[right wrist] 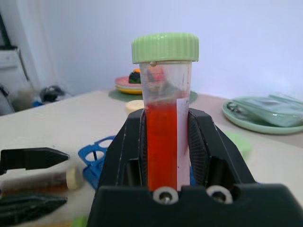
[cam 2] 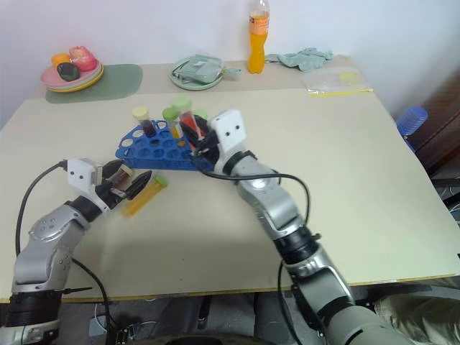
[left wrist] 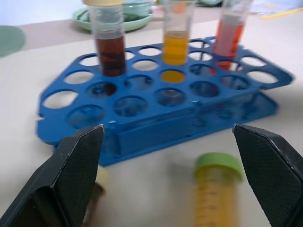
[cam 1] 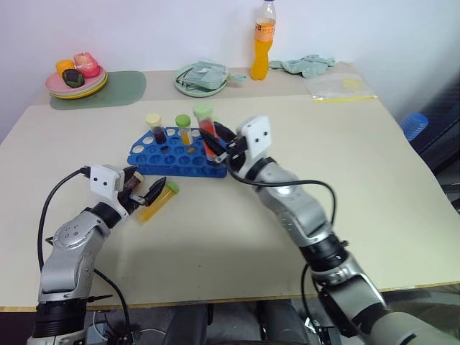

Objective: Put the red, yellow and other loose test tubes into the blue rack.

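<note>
Left fingers: on my left gripper [cam 1: 146, 192] they stand wide apart with nothing between them, low over the near-left part of the table [cam 1: 374, 215]
Yellow tube: I see a yellow-filled tube with a green cap [cam 1: 159, 200] lying flat on the table just beside those fingertips, cap toward the rack; in the left wrist view it lies between the two fingers
Small tube: in the left wrist view the cream cap end of a dark tube [left wrist: 97, 191] shows by one finger; I cannot tell more of it
Blue rack: the blue rack [cam 1: 169, 154] sits left of the table's middle, beyond my left gripper
Tubes in rack: a dark maroon tube with a cream cap [cam 1: 155, 130] and an amber tube with a green cap [cam 1: 184, 129] stand upright in the row before its far one, an empty hole between them
Right fingers: my right gripper [cam 1: 218, 147] has them clamped on the red tube [right wrist: 164, 118], green cap up, held upright over the right end of the rack
Red tube depth: whether its tip is inside a hole I cannot tell
Far edge: a plate of fruit [cam 1: 77, 77] far left, a green plate [cam 1: 201, 79] mid, an orange bottle [cam 1: 264, 41] right of it
</note>
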You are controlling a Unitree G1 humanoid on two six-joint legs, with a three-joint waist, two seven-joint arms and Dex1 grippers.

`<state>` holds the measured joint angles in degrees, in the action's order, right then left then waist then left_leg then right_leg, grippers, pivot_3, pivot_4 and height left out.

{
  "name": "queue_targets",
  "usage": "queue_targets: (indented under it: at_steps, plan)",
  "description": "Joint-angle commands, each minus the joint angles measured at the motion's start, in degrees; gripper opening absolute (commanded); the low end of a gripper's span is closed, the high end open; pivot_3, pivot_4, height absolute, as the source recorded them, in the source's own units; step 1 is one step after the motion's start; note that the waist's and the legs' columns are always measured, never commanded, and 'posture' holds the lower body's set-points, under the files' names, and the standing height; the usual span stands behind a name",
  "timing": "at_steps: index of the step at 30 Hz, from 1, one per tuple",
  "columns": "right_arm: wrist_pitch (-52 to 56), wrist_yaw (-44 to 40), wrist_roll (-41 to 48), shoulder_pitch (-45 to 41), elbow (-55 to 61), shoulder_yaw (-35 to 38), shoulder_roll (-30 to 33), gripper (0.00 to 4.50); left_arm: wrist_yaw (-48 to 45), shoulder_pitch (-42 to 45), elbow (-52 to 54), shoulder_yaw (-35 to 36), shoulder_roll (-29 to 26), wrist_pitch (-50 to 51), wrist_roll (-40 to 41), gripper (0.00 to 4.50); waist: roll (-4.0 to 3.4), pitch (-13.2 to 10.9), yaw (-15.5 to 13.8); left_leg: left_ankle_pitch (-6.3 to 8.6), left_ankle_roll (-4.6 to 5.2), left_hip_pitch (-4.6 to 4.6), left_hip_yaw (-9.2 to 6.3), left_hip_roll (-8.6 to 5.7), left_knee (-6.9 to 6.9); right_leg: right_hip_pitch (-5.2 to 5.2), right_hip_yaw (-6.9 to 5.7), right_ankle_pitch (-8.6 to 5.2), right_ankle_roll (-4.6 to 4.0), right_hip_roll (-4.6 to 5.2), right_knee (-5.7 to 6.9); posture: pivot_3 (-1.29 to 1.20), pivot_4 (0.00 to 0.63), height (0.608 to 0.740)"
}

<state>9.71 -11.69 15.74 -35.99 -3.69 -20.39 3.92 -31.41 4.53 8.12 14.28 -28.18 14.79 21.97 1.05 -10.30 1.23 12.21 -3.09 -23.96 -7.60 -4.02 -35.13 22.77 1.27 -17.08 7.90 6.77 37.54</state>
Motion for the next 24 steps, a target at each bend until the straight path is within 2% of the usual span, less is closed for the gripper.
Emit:
queue_targets:
  at_steps: [1, 12, 24]
  plan:
    - [-6.5, -1.4, -3.5, -1.0, -5.4, 1.1, -3.0, 0.71, 0.4, 0.2, 0.5, 0.9, -0.5, -1.4, -0.7, 4.50, 0.00, 0.0, -0.1, -0.01, -0.01, 0.00, -0.02, 0.00, 0.00, 0.00, -0.01, 0.00, 0.00, 0.00, 0.00, 0.00, 0.150, 0.740]
    - [-13.1, -1.7, -10.0, -2.9, -18.3, 4.1, -8.0, 0.71, -1.1, -0.8, 1.0, 0.2, -0.2, -1.6, -0.5, 4.50, -0.01, 0.0, 1.3, 0.00, 0.00, 0.01, -0.07, 0.00, 0.05, 0.11, 0.01, -0.01, -0.02, -0.01, 0.20, 0.00, 0.150, 0.740]
    - [-16.3, -3.0, -11.9, -4.0, -23.2, 6.9, -10.0, 0.71, -0.5, -2.9, 6.6, -1.6, 1.1, 1.9, 0.9, 4.50, -0.03, 0.0, 1.3, 0.03, 0.06, 0.03, -0.05, 0.00, 0.05, 0.23, 0.07, -0.02, -0.04, -0.01, 0.43, 0.00, 0.150, 0.740]
